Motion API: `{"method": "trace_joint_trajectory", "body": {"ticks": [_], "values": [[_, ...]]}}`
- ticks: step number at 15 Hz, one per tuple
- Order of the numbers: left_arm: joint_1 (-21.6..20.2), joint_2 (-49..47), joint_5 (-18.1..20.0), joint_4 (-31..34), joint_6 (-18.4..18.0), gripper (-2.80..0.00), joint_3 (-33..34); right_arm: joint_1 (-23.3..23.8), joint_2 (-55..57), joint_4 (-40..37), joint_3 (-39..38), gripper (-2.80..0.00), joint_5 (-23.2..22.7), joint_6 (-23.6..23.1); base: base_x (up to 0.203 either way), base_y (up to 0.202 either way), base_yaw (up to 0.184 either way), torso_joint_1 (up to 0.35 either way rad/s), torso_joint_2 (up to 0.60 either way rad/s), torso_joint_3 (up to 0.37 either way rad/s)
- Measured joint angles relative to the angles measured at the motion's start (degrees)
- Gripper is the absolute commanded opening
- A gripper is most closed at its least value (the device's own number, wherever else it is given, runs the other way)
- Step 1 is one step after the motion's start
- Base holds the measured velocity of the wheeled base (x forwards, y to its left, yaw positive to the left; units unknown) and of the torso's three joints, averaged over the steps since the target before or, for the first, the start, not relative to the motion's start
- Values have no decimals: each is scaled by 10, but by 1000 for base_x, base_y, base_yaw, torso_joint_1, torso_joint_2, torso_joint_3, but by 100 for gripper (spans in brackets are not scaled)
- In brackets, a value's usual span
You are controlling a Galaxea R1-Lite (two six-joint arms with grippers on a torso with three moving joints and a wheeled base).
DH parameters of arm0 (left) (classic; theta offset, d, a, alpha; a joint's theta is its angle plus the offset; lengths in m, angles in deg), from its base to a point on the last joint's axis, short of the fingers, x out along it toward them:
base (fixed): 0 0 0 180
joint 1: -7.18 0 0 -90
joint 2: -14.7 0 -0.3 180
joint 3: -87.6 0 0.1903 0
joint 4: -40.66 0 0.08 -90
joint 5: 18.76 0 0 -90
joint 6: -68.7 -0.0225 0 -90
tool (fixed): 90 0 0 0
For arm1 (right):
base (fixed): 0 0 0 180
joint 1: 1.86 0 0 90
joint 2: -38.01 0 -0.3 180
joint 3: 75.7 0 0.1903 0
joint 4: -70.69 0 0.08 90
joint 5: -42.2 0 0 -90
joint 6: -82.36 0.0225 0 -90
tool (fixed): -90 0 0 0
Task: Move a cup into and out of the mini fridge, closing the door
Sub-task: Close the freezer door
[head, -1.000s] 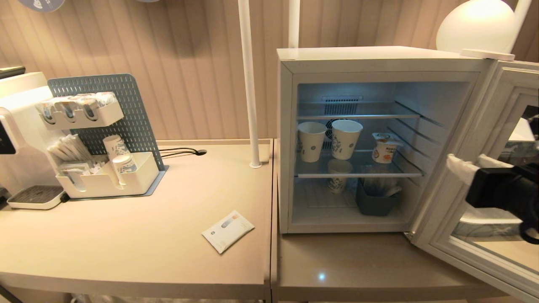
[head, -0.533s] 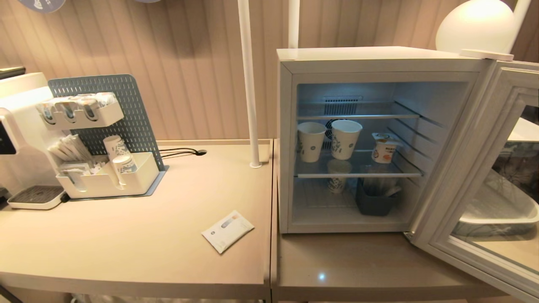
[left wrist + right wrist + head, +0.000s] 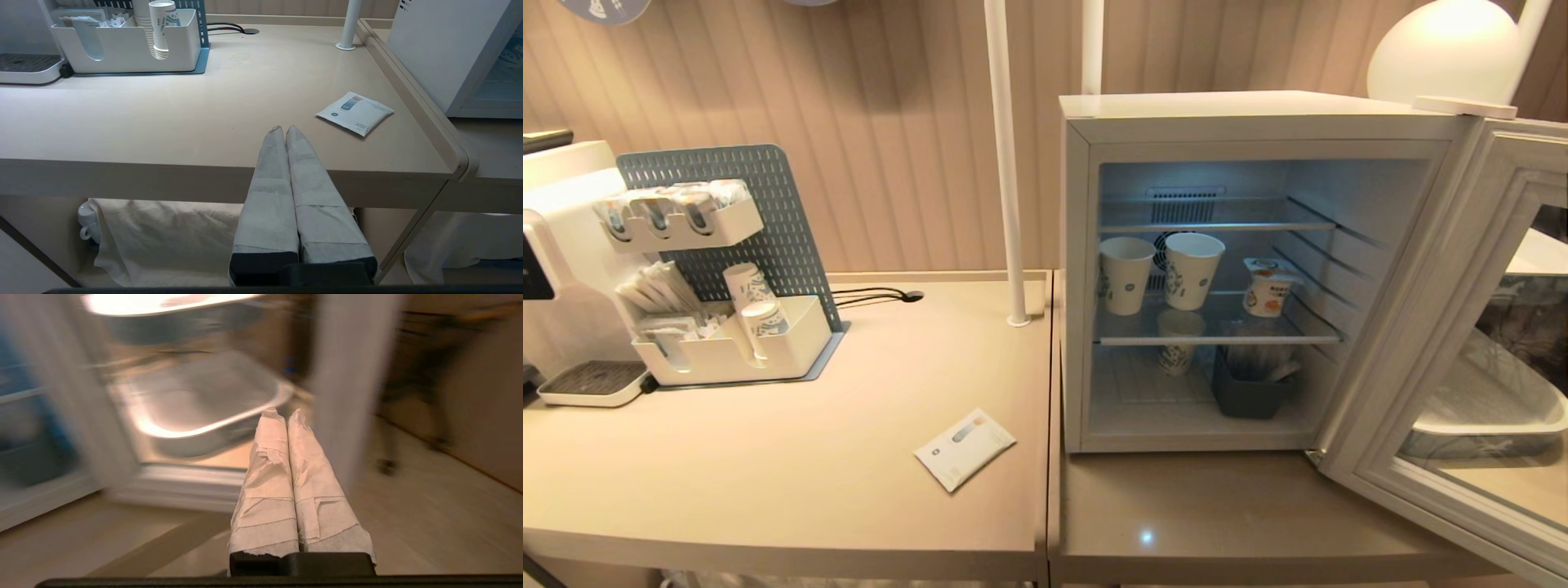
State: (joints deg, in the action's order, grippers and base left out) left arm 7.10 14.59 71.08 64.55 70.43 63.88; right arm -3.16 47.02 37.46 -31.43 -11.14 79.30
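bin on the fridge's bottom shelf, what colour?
Dark grey, almost charcoal. The bin sits on the floor of the mini fridge, right of centre; it shows best in the head view.

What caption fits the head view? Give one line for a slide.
Mini fridge with its door swung open, the cup on the middle shelf beside two paper cups.

We observe the right gripper (image 3: 282, 412), tape-wrapped fingers pressed together, before a blurred white-framed glass door (image 3: 179, 486).
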Motion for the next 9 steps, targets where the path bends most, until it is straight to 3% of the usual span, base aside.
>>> {"method": "trace_joint_trajectory", "body": {"ticks": [3,5,6,8,9], "values": [[0,0,0,0,0,-280,0,6,-57,1,-59,-280,-226,42,0,0,0,0,0,0],[0,0,0,0,0,-280,0,8,-75,10,-127,-280,-345,33,0,0,0,0,0,0],[0,0,0,0,0,-280,0,9,-81,19,-150,-280,-372,38,0,0,0,0,0,0],[0,0,0,0,0,-280,0,10,-87,11,-164,-280,-356,62,0,0,0,0,0,0],[0,0,0,0,0,-280,0,10,-89,-5,-166,-280,-353,43,0,0,0,0,0,0]]}}
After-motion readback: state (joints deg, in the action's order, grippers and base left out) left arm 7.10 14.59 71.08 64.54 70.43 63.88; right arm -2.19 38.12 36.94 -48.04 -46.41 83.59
